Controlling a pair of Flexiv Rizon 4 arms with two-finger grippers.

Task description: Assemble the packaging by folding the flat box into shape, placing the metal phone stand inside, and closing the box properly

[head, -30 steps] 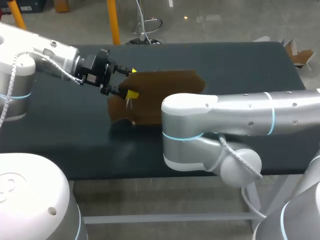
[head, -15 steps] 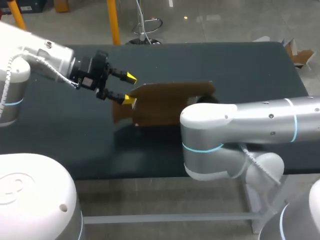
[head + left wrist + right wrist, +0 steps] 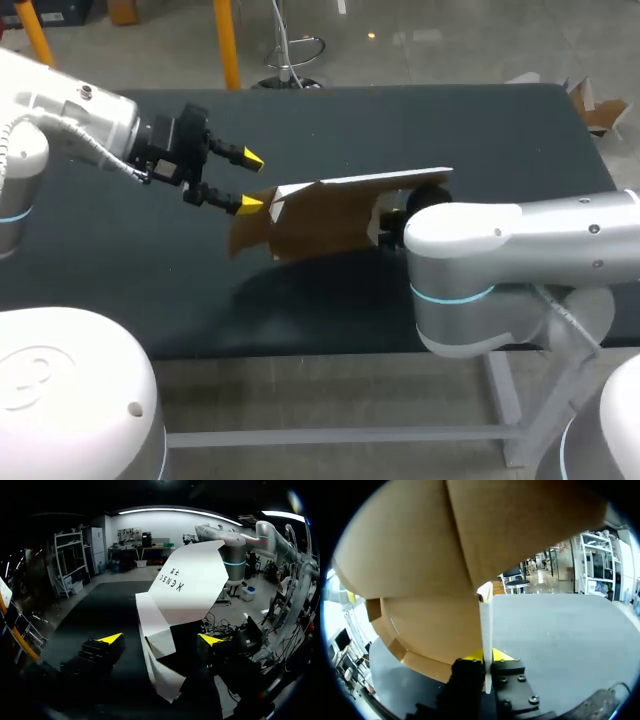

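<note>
Above the middle of the dark surface (image 3: 480, 120), the right gripper (image 3: 486, 655) is pinching the 3 o'clock end of the brown flat box (image 3: 325, 215) and holding it tilted up, while the left gripper (image 3: 248, 181) is hovering spread at its 9 o'clock edge, so folding seems to be barely starting, with stand-loading and closing all remaining.

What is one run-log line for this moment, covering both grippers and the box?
step: folding | box: flat, tilted up | right gripper: shut on box edge | left gripper: open, just off box edge
</note>
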